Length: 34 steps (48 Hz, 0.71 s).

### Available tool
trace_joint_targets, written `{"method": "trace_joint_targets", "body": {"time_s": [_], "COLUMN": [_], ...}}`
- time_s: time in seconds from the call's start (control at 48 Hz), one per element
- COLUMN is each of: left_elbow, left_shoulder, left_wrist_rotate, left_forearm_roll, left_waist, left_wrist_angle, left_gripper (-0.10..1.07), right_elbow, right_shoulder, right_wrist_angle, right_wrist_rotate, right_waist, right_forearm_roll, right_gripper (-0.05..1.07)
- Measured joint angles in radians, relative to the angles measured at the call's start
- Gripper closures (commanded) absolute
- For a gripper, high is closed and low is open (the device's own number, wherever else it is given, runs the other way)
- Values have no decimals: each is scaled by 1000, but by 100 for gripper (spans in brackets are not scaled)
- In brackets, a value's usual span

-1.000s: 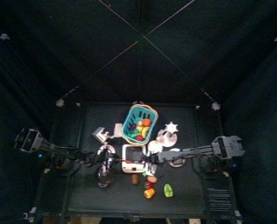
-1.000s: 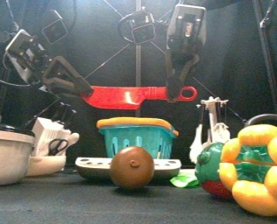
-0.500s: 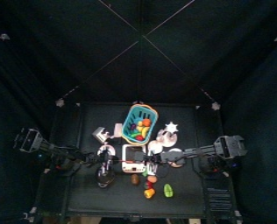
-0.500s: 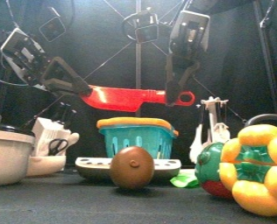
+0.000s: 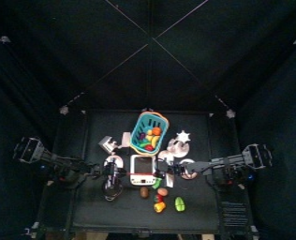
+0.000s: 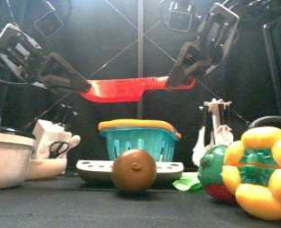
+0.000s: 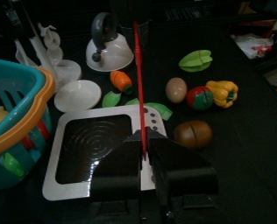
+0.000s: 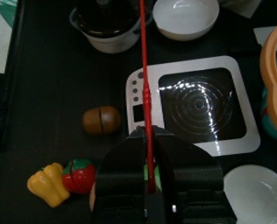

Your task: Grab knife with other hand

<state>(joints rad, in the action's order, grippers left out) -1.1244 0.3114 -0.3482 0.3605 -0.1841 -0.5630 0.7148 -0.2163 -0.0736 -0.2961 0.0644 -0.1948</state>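
Note:
A red toy knife (image 6: 131,87) hangs level in the air above the teal basket (image 6: 140,140). My left gripper (image 6: 81,83) is shut on its blade end and my right gripper (image 6: 179,77) is shut on its handle end. In the left wrist view the knife (image 7: 138,87) shows edge-on as a thin red line running out from between the closed jaws. The right wrist view shows the same thin line of the knife (image 8: 144,70) between that gripper's jaws. In the top view the grippers are on either side of the white toy stove (image 5: 141,170).
Below the knife lie a white toy stove (image 7: 100,153), a brown egg-shaped toy (image 6: 133,169), a yellow pepper (image 6: 264,174), a white bowl (image 6: 6,160), a kettle (image 7: 106,44) and several toy vegetables (image 7: 197,59). The basket (image 5: 151,131) stands behind the stove.
The knife has risen a little. My right arm has swung out to the right and now slants down to the handle. My left gripper has kept its hold.

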Motion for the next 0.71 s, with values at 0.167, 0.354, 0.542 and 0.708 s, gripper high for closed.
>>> {"method": "trace_joint_targets", "body": {"time_s": [0.167,0.354,0.542,0.708], "left_elbow": [0,2,2,9], "left_shoulder": [-2,-2,-2,-12], "left_wrist_rotate": [-2,-2,0,0], "left_forearm_roll": [9,17,17,20], "left_waist": [-5,-6,-8,-12], "left_wrist_angle": [-3,-11,-15,-18], "left_gripper": [57,57,57,57], "right_elbow": [12,31,46,60], "right_shoulder": [0,-3,-9,-11], "right_wrist_angle": [40,54,61,61], "right_wrist_rotate": [0,-2,-2,-3], "right_waist": [0,-2,-6,-12], "right_forearm_roll": [-52,-60,-64,-61], "right_gripper": [91,91,91,91]}}
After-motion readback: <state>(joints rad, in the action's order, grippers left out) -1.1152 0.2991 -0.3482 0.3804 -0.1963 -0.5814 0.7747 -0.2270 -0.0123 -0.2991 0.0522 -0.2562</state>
